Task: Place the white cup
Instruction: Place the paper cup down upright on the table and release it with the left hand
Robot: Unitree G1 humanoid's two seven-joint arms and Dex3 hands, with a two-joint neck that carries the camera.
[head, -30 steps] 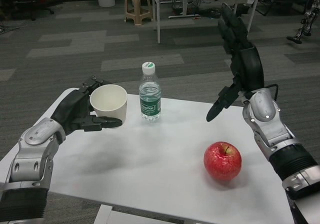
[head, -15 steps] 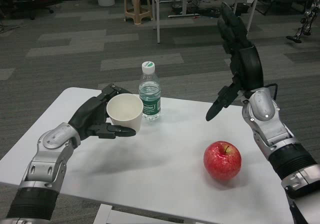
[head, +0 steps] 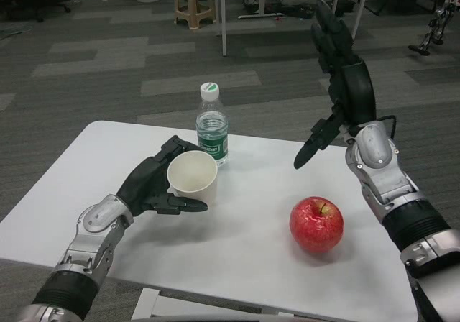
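The white cup (head: 192, 177) is upright with its mouth up, gripped by my left hand (head: 154, 185) over the middle left of the white table (head: 86, 164). Black fingers wrap its left side and a thumb runs under its front. Whether its base touches the table I cannot tell. Just behind the cup stands a water bottle (head: 212, 126) with a white cap and green label. My right hand (head: 340, 77) is raised above the table's right side, fingers spread and holding nothing.
A red apple (head: 316, 225) lies on the table at the right, below my right hand. Beyond the table are grey carpet, a plastic stool (head: 190, 2) and a white table's legs (head: 224, 16).
My left hand has carried the cup to the right and nearer me, now in front of the bottle. The camera has dipped slightly. The right hand stays raised.
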